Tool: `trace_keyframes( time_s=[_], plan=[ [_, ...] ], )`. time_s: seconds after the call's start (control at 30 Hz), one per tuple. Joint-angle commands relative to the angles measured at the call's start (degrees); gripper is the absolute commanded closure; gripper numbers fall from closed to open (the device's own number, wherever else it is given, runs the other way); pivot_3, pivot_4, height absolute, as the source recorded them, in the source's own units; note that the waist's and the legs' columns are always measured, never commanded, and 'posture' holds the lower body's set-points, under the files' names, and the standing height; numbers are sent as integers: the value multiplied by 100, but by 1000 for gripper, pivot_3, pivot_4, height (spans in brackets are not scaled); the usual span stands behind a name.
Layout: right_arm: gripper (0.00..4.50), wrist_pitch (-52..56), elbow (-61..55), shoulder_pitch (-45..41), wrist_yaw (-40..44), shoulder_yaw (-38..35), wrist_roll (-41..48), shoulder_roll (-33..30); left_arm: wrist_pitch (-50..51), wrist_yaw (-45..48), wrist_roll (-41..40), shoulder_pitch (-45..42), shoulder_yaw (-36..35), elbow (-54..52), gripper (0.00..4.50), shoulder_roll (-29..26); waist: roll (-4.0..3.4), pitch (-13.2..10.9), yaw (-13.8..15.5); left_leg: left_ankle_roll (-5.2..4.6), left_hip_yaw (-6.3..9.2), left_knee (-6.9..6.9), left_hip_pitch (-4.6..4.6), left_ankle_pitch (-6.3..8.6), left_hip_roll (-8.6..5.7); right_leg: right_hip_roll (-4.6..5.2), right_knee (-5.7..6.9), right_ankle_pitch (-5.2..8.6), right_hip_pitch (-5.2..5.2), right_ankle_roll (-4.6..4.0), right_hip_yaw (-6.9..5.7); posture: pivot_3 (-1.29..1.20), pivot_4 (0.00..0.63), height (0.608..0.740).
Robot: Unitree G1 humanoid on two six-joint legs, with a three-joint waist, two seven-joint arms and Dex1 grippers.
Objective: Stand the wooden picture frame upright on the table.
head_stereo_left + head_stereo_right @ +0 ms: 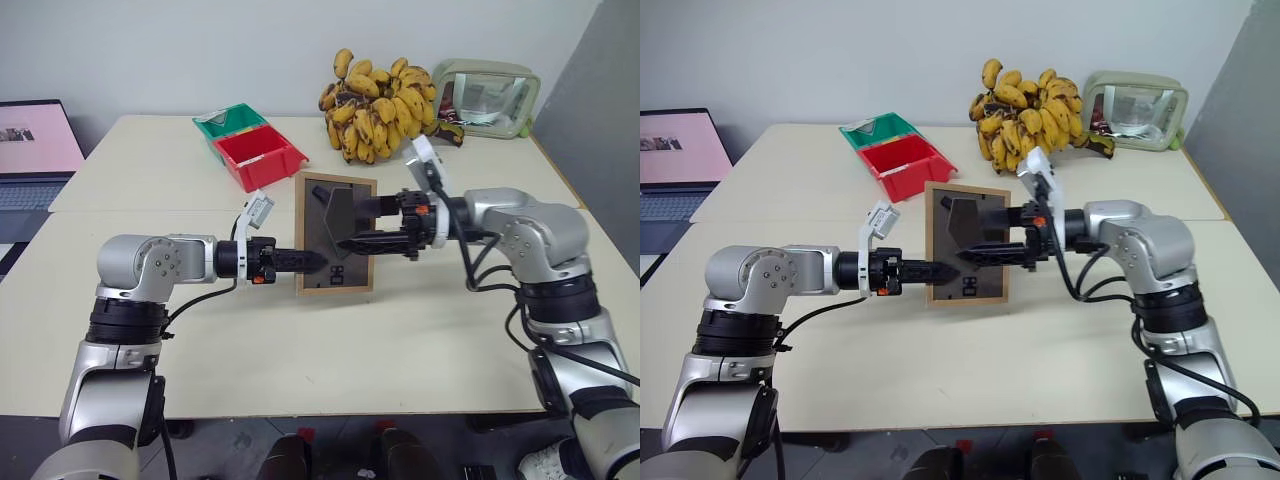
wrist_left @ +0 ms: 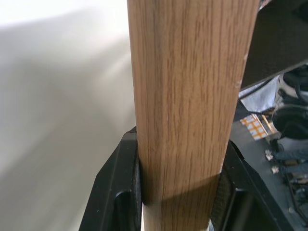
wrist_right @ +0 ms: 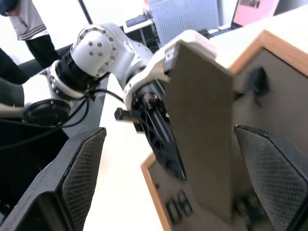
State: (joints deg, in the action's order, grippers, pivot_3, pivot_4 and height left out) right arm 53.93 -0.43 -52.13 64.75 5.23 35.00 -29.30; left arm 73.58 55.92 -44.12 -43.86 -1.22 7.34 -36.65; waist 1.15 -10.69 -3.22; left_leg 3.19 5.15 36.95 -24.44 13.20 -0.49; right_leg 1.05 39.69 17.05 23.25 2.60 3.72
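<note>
Gripping the small rectangular light-wood picture frame (image 1: 335, 233) by its left edge, the left hand (image 1: 312, 262) has its two black fingers (image 2: 118, 192) clamped on either face of the wooden rail, as the left wrist view shows at close range. The frame is held upright above the large cream-beige desk (image 1: 300, 340), roughly over its middle, with its dark grey back panel turned toward the robot; whether its lower edge touches the desk top cannot be told. A dark grey fold-out stand (image 3: 202, 130) projects from that back panel. The right hand (image 1: 352, 243) reaches in from the opposite side, pointing roughly level toward the left hand, with its fingers spread wide on either side of the stand; in the right wrist view both finger pads (image 3: 79, 183) stand apart from the stand, so this hand holds nothing. At the far side of the desk, a red plastic bin (image 1: 260, 158) sits touching a green plastic bin (image 1: 232, 122), both left of the frame. A large bunch of yellow bananas with brown spotting (image 1: 378, 105) lies behind the frame, and a glass-fronted pale green case (image 1: 487, 97) stands just beside the bananas at the far right corner. An open laptop with a pink screen (image 1: 32, 140) sits beyond the desk's left end. A person's torso in a grey top (image 3: 26, 21) is visible in the background of the right wrist view.
</note>
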Motion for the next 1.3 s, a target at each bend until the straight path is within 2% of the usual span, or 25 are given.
trace_keyframes(
  time_s=[0.03,0.1,0.17,0.2,0.27,0.3,0.47,0.57,0.73,0.87,1.03,1.17,1.3],
  plan=[
    [7,-93,-366,260,135,-251,7,-581,87,213,-216,-63,-85,-219,3219,-109,0,0,2,-2,-1,1,0,1,0,0,1,0,0,0,1,0,150,740],
    [7,-523,-357,495,176,-287,-268,-951,285,192,-337,-74,-179,-185,3219,-98,0,0,19,-4,-1,1,-1,2,-2,0,-1,0,-1,0,-1,0,150,740],
    [7,-1489,-268,741,130,-226,-803,-1198,575,135,-499,-124,-342,-92,3219,-53,0,0,23,-5,-4,2,-1,2,-4,0,-2,0,-1,0,1,0,150,740],
    [7,-2348,-159,890,96,-181,-1206,-1278,742,97,-588,-156,-431,-53,3219,-19,0,0,17,-6,-12,4,-1,2,-4,-1,-2,0,-3,1,-2,0,150,740],
    [7,-5288,429,1214,-355,-77,-2436,-1362,1433,-36,-874,-300,-777,141,3219,139,2,1,16,-6,-23,5,0,2,-3,-2,0,1,-3,2,-1,0,150,740],
    [7,-6369,761,1304,-524,-63,-2821,-1369,1694,-99,-1014,-347,-872,209,3219,181,2,1,6,-6,-28,5,-1,2,-3,-9,1,2,-3,5,-2,0,150,740],
    [7,-10669,2686,886,-2184,38,-4624,-1171,1892,-536,-2447,-674,-370,1093,3219,-212,3,0,-50,8,-53,8,10,-6,-1,-20,24,4,-1,8,19,0,150,740],
    [7,-12321,3411,471,-3240,52,-5758,-971,1892,-914,-3256,-1015,-20,1685,3219,-384,3,0,-118,21,-51,7,23,-14,4,-20,34,4,1,7,27,0,150,740],
    [7,-13246,3950,-21,-4642,-64,-7050,-609,1892,-1601,-4195,-1174,259,2014,3219,-405,3,0,-162,30,-35,6,38,-19,2,-25,39,4,-5,7,35,0,150,740],
    [7,-13195,4166,-320,-5480,219,-7932,-433,1892,-2014,-4879,-985,495,1818,3219,-451,3,0,-174,39,-26,6,40,-25,0,-26,40,4,-5,6,36,0,150,740],
    [7,-13176,4434,-677,-6315,511,-8420,-385,1892,-2525,-5393,-892,513,1750,3219,-423,3,0,-181,45,-25,6,46,-30,-1,-26,48,4,-5,5,40,0,150,740],
    [667,-13295,4514,-793,-6785,700,-8593,-503,1892,-2797,-5557,-816,361,1675,3219,-398,3,0,-181,43,-25,6,48,-33,-6,-26,50,4,-7,5,40,0,150,740],
    [1604,-13343,4509,-852,-7108,879,-8732,-602,1890,-2926,-5717,-622,287,1369,3219,-436,3,0,-189,42,-27,6,50,-33,-6,-26,54,4,-7,5,42,0,150,740]
  ],
)
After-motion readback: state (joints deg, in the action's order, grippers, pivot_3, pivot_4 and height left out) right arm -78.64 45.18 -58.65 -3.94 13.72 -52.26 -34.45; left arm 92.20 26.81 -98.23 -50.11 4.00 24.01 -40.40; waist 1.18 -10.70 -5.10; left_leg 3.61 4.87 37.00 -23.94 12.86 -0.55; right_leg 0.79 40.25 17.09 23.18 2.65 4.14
